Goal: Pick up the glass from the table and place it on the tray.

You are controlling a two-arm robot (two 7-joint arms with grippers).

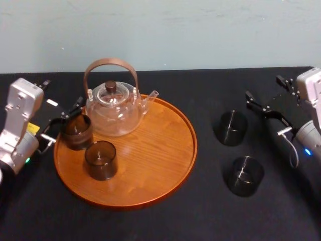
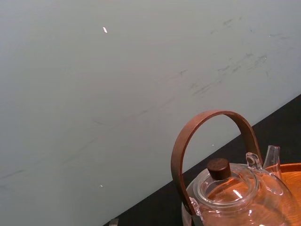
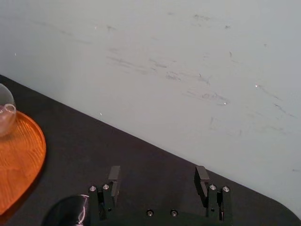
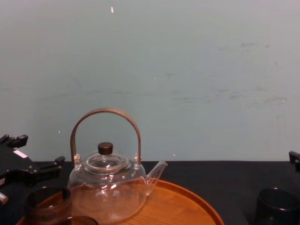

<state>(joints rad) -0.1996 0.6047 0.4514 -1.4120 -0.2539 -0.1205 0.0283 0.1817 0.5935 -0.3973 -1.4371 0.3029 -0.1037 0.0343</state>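
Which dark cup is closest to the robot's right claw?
The farther cup of the two on the black table, beside the right claw. The nearer cup lies toward the robot; two more stand on the tray by the left claw.

The right claw (image 3: 157,172) hangs spread above the black bench (image 3: 94,146), a dark glass (image 3: 68,213) near one finger, the tray (image 3: 21,155) beyond.

Teapot (image 1: 113,111) fills rear of tray (image 1: 160,148); right half open.
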